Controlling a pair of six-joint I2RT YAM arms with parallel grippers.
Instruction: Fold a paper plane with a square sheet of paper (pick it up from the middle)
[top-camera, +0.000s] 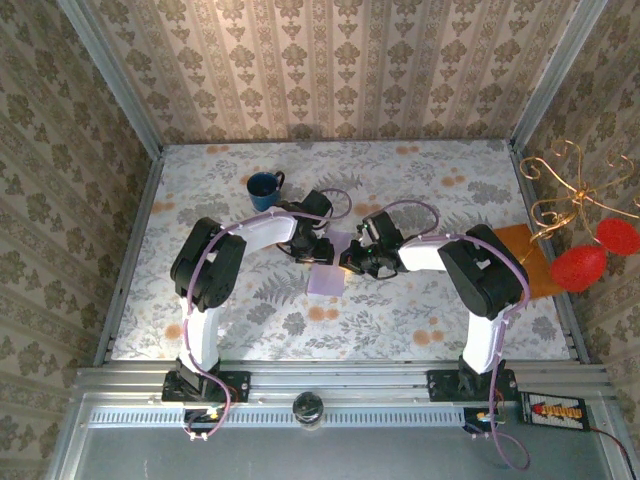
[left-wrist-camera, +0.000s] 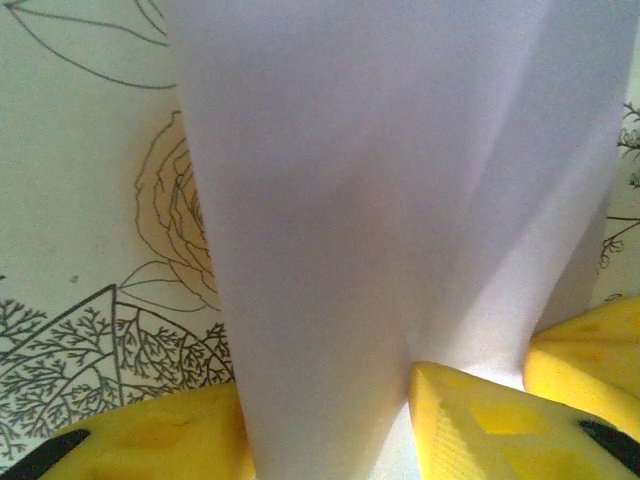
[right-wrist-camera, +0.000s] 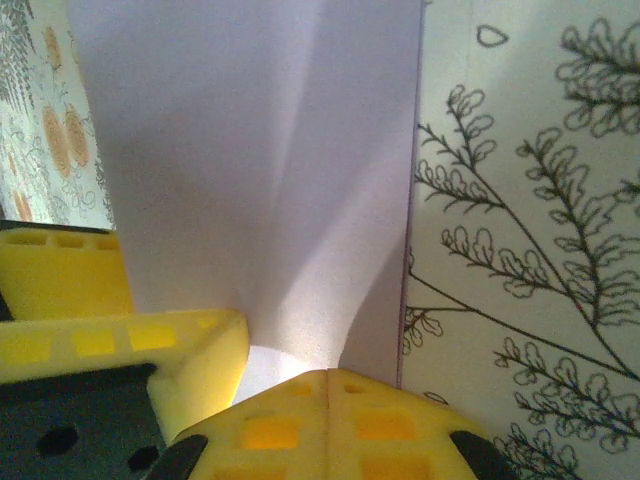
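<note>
Your left arm (top-camera: 215, 262) and right arm (top-camera: 485, 272) bend inward — the right gripper (right-wrist-camera: 328, 380) pinches the square sheet of paper (top-camera: 327, 279) — it runs lengthwise straight ahead; the left gripper (left-wrist-camera: 325, 440) straddles it, grip unclear.

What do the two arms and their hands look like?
Both the left arm and right arm have white links, bulky black joints and black bases, with a lilac cable looping along each. The left hand and right hand carry yellow wedge-shaped fingers with rectangular recesses.
</note>
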